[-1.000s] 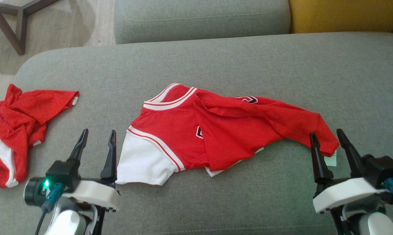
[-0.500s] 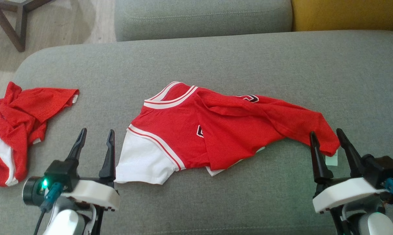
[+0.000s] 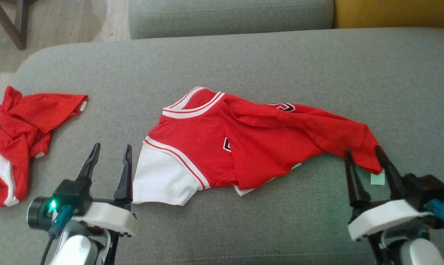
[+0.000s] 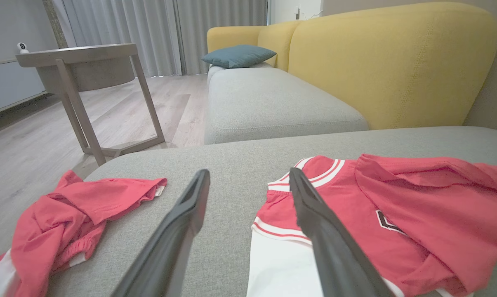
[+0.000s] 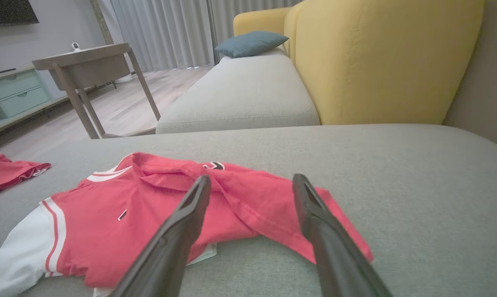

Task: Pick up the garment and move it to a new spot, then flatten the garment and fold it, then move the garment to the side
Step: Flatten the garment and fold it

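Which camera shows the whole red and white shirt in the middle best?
The head view: it looks down on the whole shirt. The left wrist view cuts off one end, showing collar and white sleeve. The right wrist view shows it low, partly behind the fingers.

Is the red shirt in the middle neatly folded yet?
No, rumpled: the shirt lies creased on the cushion, one layer flopped unevenly across its front.
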You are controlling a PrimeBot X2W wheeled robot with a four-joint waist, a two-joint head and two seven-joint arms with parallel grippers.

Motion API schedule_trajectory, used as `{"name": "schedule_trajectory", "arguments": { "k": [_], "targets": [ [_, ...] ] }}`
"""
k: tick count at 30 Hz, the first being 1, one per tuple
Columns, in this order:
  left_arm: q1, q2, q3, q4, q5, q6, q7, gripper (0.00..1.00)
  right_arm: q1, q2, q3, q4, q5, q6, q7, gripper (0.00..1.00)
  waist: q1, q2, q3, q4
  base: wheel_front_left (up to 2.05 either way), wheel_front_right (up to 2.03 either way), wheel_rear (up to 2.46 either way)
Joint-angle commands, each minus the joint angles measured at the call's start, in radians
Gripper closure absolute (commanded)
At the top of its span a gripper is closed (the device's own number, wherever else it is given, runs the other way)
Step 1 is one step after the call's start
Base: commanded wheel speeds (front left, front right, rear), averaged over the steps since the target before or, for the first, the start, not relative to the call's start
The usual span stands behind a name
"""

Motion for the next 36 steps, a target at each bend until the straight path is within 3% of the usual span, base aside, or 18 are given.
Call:
{"name": "schedule_trajectory", "arguments": {
  "k": [1, 11, 18, 27, 28, 30, 36],
  "targets": [
    [-0.059, 0.012, 0.039, -0.029, 0.013, -0.001, -0.012, 0.00, -0.046, -0.005, 0.039, -0.028, 0.000, 0.008, 0.002, 0.00, 0.0000, -0.0001, 0.012, 0.004, 0.00, 0.00, 0.00],
    [-0.146, -0.023, 0.015, -0.039, 0.050, -0.002, -0.012, 0.00, -0.243, -0.067, 0.202, 0.118, 0.028, 0.008, 0.055, 0.00, 0.0000, -0.0001, 0.114, 0.067, 0.00, 0.00, 0.00],
    [-0.216, -0.074, -0.003, -0.032, 0.085, -0.014, -0.012, 0.00, -0.474, -0.122, 0.403, 0.291, 0.061, 0.008, 0.118, 0.00, 0.0000, -0.0001, 0.180, 0.135, 0.00, 0.00, 0.00],
    [-0.246, -0.117, -0.004, -0.022, 0.121, -0.031, -0.012, 0.00, -0.676, -0.124, 0.535, 0.525, 0.110, 0.008, 0.145, 0.00, 0.0000, -0.0001, 0.199, 0.167, 0.00, 0.00, 0.00],
    [-0.247, -0.121, -0.004, -0.021, 0.123, -0.033, -0.012, 0.00, -0.691, -0.119, 0.543, 0.550, 0.122, 0.008, 0.141, 0.08, 0.0000, -0.0001, 0.198, 0.168, 0.00, 0.00, 0.00],
    [-0.246, -0.127, -0.001, -0.019, 0.128, -0.036, -0.012, 0.00, -0.715, -0.117, 0.557, 0.596, 0.126, 0.008, 0.134, 1.00, 0.0000, -0.0001, 0.197, 0.169, 0.00, 0.00, 0.00],
    [-0.234, -0.135, 0.015, -0.020, 0.138, -0.039, -0.012, 0.00, -0.728, -0.108, 0.560, 0.637, 0.157, 0.008, 0.069, 1.00, 0.0000, -0.0001, 0.189, 0.155, 0.00, 0.00, 0.00]
  ]
}}
